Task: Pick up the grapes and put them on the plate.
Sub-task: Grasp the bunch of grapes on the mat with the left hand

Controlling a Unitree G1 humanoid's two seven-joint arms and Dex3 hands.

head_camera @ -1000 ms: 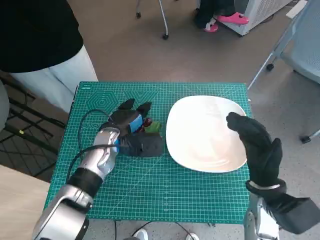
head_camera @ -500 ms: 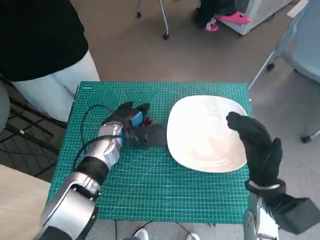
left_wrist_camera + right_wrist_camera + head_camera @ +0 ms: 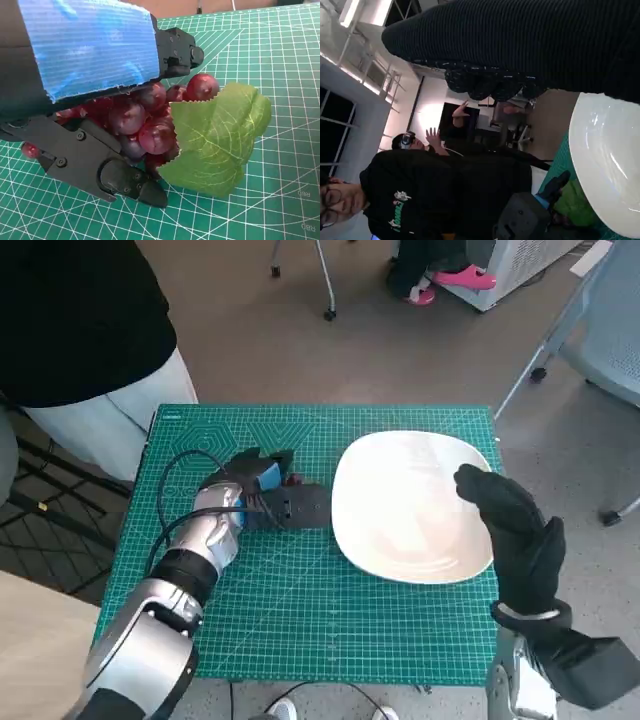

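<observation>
My left hand (image 3: 262, 492) is wrapped around the grapes (image 3: 142, 117) on the green mat (image 3: 300, 610), fingers (image 3: 120, 177) closed under the bunch, its leaf (image 3: 217, 137) sticking out on the side toward the plate (image 3: 405, 505). The grapes sit just beside the plate, not on it. My right hand (image 3: 512, 535) hovers beside the plate's right edge, holding nothing, fingers loosely apart.

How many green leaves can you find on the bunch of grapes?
1: a single leaf lies against the grapes, beside the left hand fingers. Others may be hidden under the hand.
</observation>
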